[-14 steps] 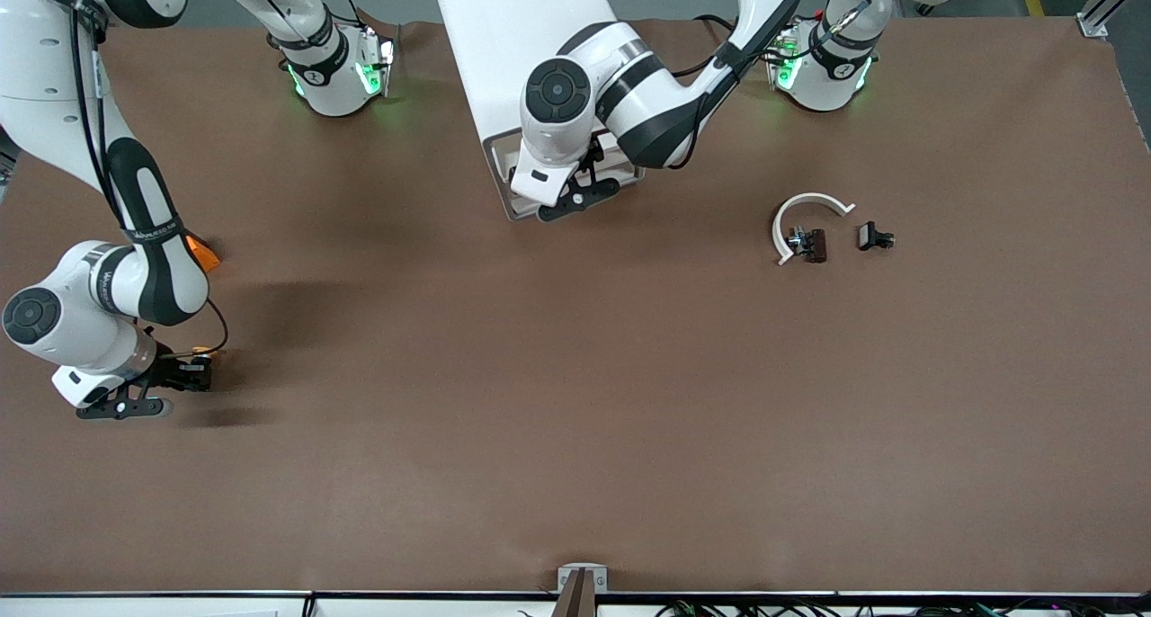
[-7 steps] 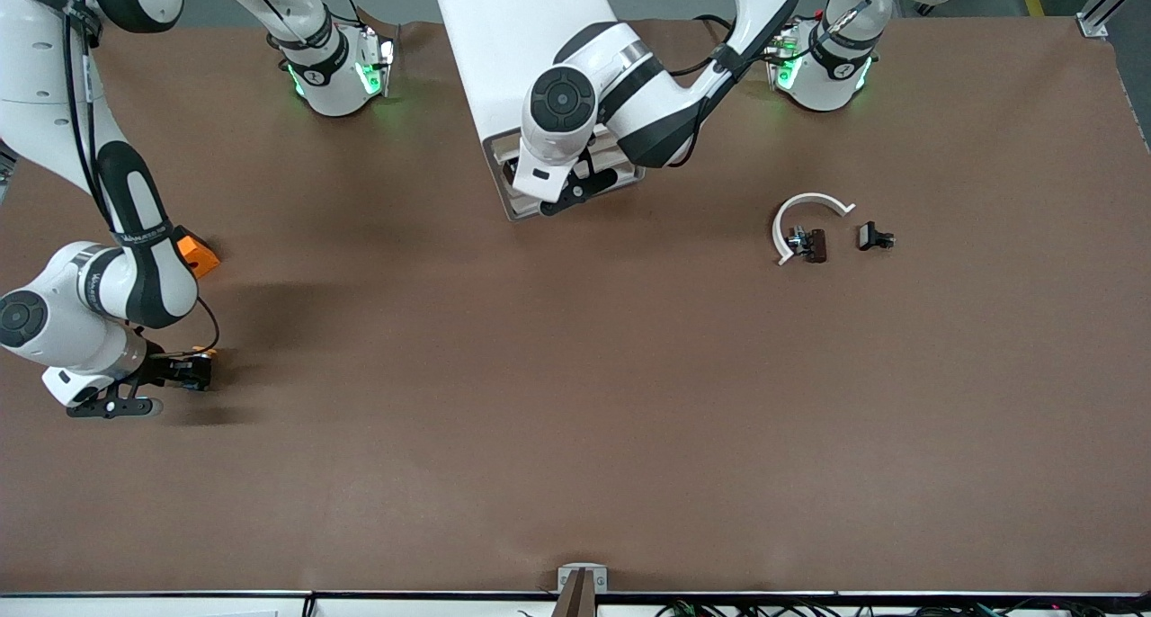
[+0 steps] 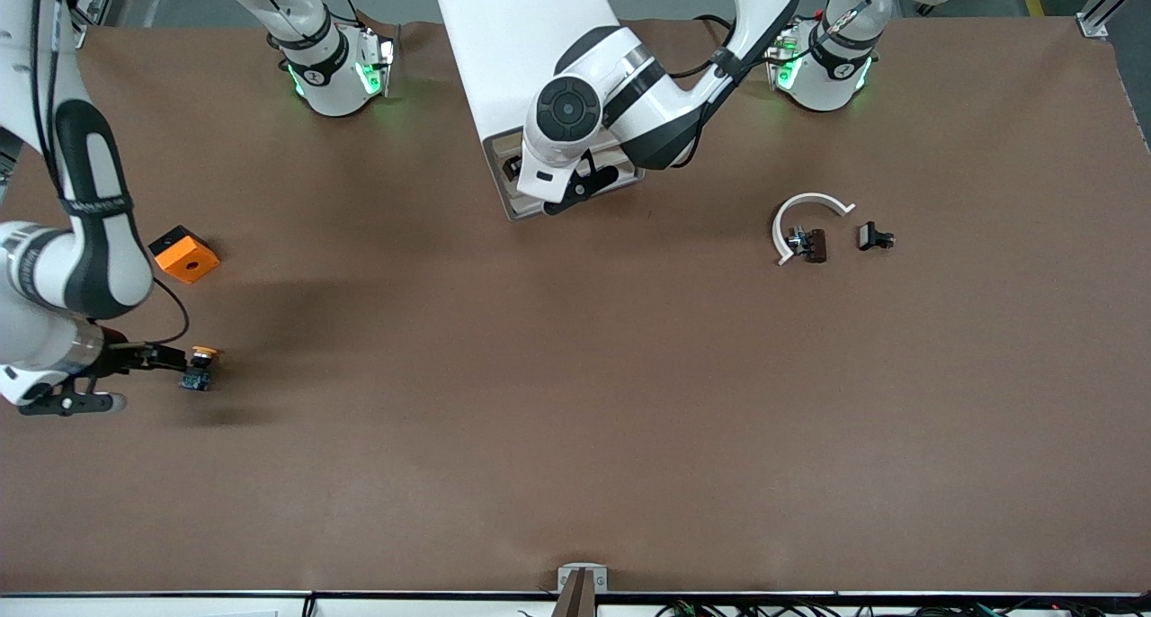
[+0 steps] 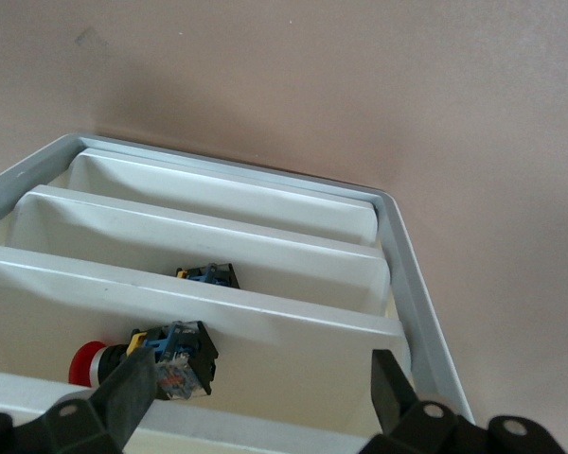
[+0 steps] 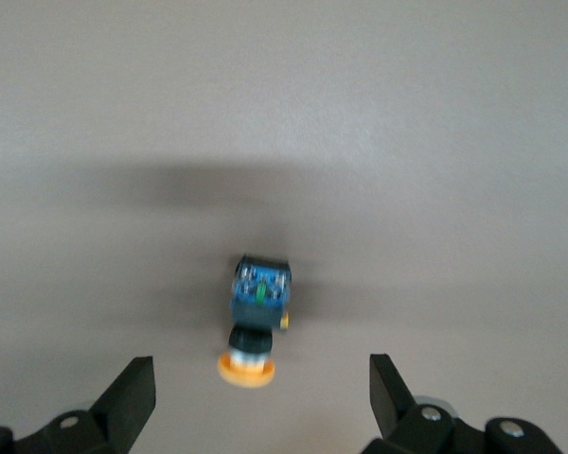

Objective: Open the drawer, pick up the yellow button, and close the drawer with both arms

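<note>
Button (image 5: 254, 326) lies free just ahead of the spread right gripper (image 5: 256, 397); light, hard, tippy (pinch the black body). Left gripper (image 4: 260, 392), spread, hangs over the drawer (image 4: 398, 284).

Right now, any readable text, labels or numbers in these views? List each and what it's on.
No text reads clearly.
Right arm: small lettering on the black band, too small to read.
Orange block, button, white drawer and the red-capped button in it: no markings visible.
Right gripper and left gripper: no labels visible.
</note>
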